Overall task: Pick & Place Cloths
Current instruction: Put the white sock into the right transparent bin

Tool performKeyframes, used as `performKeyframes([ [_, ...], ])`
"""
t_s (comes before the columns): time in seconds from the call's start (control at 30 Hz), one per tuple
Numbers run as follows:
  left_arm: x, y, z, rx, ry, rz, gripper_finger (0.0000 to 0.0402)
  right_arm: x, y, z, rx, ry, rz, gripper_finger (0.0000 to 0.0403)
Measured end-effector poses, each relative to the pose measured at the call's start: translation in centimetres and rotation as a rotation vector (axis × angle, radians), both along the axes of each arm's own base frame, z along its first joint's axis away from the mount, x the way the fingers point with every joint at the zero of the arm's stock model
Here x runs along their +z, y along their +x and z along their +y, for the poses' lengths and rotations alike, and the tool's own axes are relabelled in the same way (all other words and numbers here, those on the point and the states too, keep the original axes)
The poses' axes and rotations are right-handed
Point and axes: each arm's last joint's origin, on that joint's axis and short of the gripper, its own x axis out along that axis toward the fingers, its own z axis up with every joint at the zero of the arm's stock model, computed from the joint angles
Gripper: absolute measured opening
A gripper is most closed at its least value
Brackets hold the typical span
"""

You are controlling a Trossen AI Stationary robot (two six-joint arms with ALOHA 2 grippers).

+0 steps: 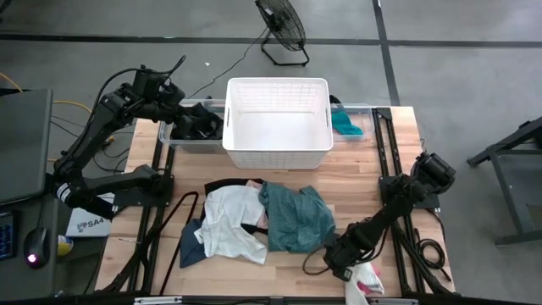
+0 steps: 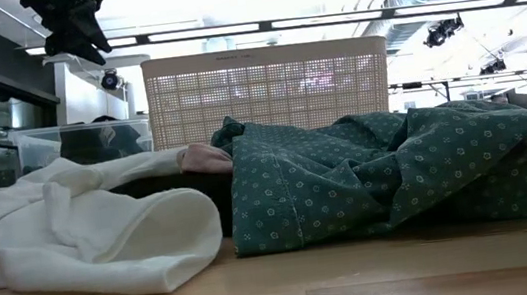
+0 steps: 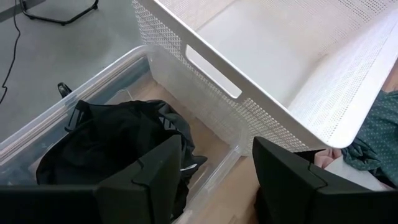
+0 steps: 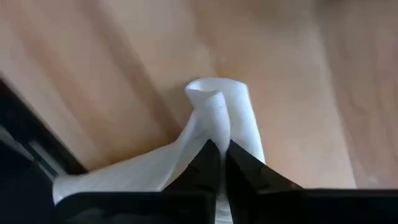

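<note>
Progress: partway, by my read. Black cloth (image 1: 196, 121) already sits in the clear bin (image 1: 169, 135) left of the white basket (image 1: 277, 123); a teal cloth (image 1: 345, 124) lies in the clear bin on the basket's right. The basket itself looks empty.

Left end effector (image 1: 176, 66) hovers over the left bin, fingers (image 3: 155, 171) apart and holding nothing; black cloth lies directly below it. Looks like a completed drop.

Right end effector (image 1: 345, 269) is down at the desk's (image 1: 373, 182) front right corner, fingers together, clamped on a small white cloth (image 4: 214, 118) with a pink patch showing in the high view. The fabric pinches up between the tips and the rest is on the wood, so not lifted yet.

Left to do: the centre pile. White garment (image 1: 229, 222), green patterned garment (image 1: 296, 218), something dark blue (image 1: 190, 246) at the pile's left edge, and black fabric underneath. A pink bit shows in the low view between white and green.

In the way: the pile overlaps, so pulling one piece will likely drag another. A black cable loop (image 1: 174, 222) runs along the pile's left side. Fan (image 1: 284, 25) stands on the floor beyond the desk, clear of everything.
</note>
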Motion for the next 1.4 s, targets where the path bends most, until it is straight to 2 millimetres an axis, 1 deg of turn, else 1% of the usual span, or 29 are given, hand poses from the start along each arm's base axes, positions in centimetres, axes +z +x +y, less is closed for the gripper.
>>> performKeyframes([
  [0.13,0.0,0.0,0.0,0.000,0.000,0.000,0.0195,0.1,0.3,-1.7,-0.147,-0.061,0.086,0.0006],
  [0.3,0.0,0.0,0.0,0.000,0.000,0.000,0.0195,1.4,0.3,-3.8,-0.223,-0.091,0.132,0.0005],
  [0.4,0.0,0.0,0.0,0.000,-0.001,0.001,0.0195,3.0,0.3,-4.8,-0.252,-0.058,0.099,0.0005],
  [0.53,-0.1,-0.1,-0.1,0.000,-0.014,0.010,0.0195,5.7,0.0,-6.0,-0.274,0.020,0.015,0.0005],
  [0.7,-0.1,-0.1,-0.1,0.000,-0.018,0.013,0.0195,9.2,-1.3,-7.4,-0.323,0.100,-0.096,0.0005],
  [0.83,-0.1,-0.1,-0.1,0.001,-0.018,0.012,0.0195,11.7,-2.6,-8.7,-0.385,0.101,-0.225,0.0004],
  [0.93,-0.1,-0.1,-0.1,0.001,-0.018,0.012,0.0195,13.1,-3.7,-9.9,-0.425,0.057,-0.329,0.0004],
  [1.03,-0.1,-0.1,-0.1,0.000,-0.016,0.011,0.0195,14.0,-4.7,-11.1,-0.458,0.005,-0.380,0.0004],
  [1.23,-0.1,-0.1,-0.1,0.001,-0.016,0.010,0.0195,15.0,-6.9,-13.7,-0.528,-0.121,-0.387,0.0004],
  [1.4,-0.1,-0.1,-0.1,0.004,-0.019,0.008,0.0195,15.5,-8.1,-16.4,-0.661,-0.305,-0.438,0.0004],
])
